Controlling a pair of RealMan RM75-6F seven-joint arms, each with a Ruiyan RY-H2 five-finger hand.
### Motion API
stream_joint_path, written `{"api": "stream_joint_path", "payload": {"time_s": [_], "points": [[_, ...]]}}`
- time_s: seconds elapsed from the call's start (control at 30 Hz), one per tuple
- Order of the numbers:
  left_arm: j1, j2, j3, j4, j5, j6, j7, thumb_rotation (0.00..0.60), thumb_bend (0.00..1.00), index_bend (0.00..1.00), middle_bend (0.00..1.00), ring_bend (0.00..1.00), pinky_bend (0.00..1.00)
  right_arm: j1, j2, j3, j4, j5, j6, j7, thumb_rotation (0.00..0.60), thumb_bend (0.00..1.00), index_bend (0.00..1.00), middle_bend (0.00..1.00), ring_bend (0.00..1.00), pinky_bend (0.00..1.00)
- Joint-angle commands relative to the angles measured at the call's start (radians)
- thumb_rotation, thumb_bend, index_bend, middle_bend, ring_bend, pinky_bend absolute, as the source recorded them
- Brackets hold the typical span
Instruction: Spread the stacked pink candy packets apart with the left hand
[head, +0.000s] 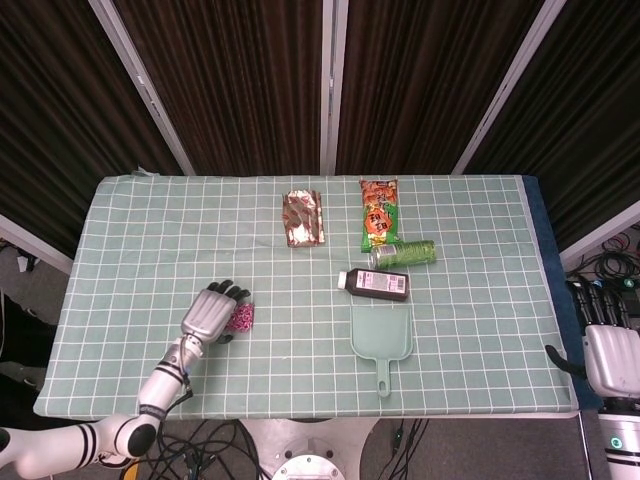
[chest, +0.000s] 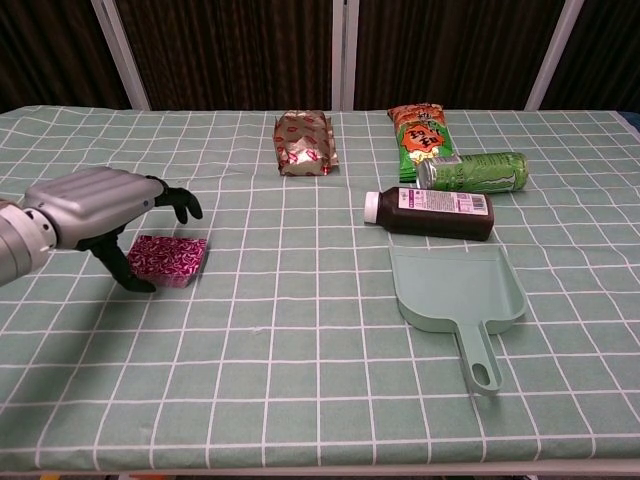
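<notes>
The pink candy packets (head: 241, 318) (chest: 170, 259) lie as one stack on the green checked cloth at the front left. My left hand (head: 212, 312) (chest: 98, 207) hovers over the stack's left part, palm down, fingers apart and curved above it, the thumb reaching down to the cloth at the stack's near left corner. It holds nothing. In the head view the hand hides the left half of the stack. My right hand (head: 608, 350) hangs off the table's right edge, fingers apart, holding nothing.
A foil snack bag (head: 304, 218) lies at the back centre. An orange-green snack packet (head: 379, 213), a green can (head: 402, 254) on its side and a dark bottle (head: 375, 284) lie right of centre. A teal dustpan (head: 381, 337) sits below them.
</notes>
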Motion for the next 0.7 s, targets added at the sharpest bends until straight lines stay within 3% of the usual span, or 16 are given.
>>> {"api": "stream_joint_path", "payload": {"time_s": [0.03, 0.7], "points": [[-0.002, -0.009, 0.004, 0.018, -0.008, 0.005, -0.004, 0.600, 0.11, 0.25, 0.28, 0.16, 0.27, 0.001, -0.001, -0.002, 0.001, 0.003, -0.006, 0.002, 0.600, 0.10, 0.00, 0.00, 0.00, 0.00], [-0.008, -0.034, 0.014, 0.058, -0.018, 0.025, -0.047, 0.600, 0.16, 0.28, 0.35, 0.17, 0.27, 0.007, 0.007, 0.004, -0.002, 0.040, -0.028, 0.010, 0.600, 0.10, 0.00, 0.00, 0.00, 0.00]]}}
